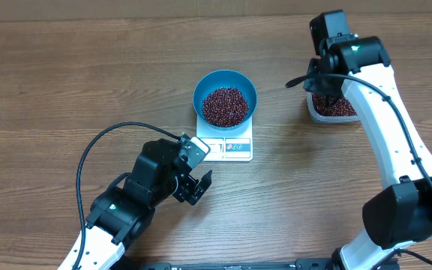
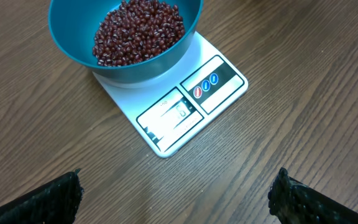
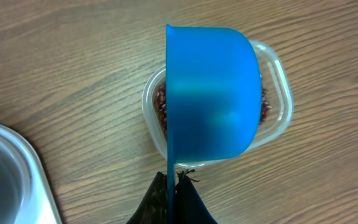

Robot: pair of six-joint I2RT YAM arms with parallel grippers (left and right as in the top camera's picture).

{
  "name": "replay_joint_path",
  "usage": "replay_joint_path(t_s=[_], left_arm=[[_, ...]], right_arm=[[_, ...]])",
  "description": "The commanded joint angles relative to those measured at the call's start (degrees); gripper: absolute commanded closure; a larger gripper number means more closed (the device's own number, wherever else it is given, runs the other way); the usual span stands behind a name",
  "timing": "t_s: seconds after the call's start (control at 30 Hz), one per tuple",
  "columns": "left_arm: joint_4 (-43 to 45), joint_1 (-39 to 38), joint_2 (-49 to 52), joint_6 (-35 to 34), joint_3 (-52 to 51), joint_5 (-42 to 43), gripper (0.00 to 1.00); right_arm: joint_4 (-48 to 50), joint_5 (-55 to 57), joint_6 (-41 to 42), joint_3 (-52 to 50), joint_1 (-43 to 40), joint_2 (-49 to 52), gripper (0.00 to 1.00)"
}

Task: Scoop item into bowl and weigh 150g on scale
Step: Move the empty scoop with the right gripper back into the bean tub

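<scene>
Left claw (image 1: 199,187) is nearest, high over the desk (image 1: 51,75) just short of the scale. Its jaws are spread wide with nothing between them.

The scale (image 2: 191,102) lies flat. Its display-and-button edge is turned towards the left arm, and it is skewed strongly in the left wrist view. It is oblong, its long axis running from the bowl end to the panel edge. The readout is too small to read.

The bowl (image 2: 73,43) sits upright on the far part of the scale, mouth up. It is round, so it has no long axis. It covers most of the platform but leaves the panel clear. The beans (image 1: 225,106) form a good heap inside it, roughly half full.

The clear tub (image 3: 281,106) is farthest, well apart to the right of the scale, with more beans showing at its left inner wall. The right claw (image 3: 173,183) is clamped shut on the thin handle of the scoop (image 3: 213,93), right above the tub. The scoop's long axis runs from the claw straight out over the tub. The cup is rolled on its side, rim edge-on, mouth facing left in the wrist view. I cannot tell whether it holds any beans.

Progress: several scoops' worth is already in the bowl, and the bowl is already on the scale. Left to do, as I judge it, is topping up or trimming to 150 g. With the display unreadable, I can't say whether the target is met. The scoop over the tub suggests another load is being fetched.
</scene>
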Motion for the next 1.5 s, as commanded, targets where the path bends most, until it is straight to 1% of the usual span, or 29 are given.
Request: replay_joint_path(t_s=[0.0,0.17,0.9,1.47], left_arm=[[0.15,0.31,-0.11,-0.02,-0.02,1.05,0.00],[0.15,0.31,-0.11,-0.02,-0.02,1.05,0.01],[0.15,0.31,-0.11,-0.02,-0.02,1.05,0.00],[0.15,0.31,-0.11,-0.02,-0.02,1.05,0.00]], right_arm=[[1.25,-0.42,0.24,-2.89,0.13,-1.57,0.96],[2.21,-0.39,0.24,-6.05,0.11,-1.51,0.96],[4.04,4.22,0.24,-6.80,-0.61,0.81,0.96],[4.09,3.39,0.24,-7.52,-1.38,6.62,0.96]])
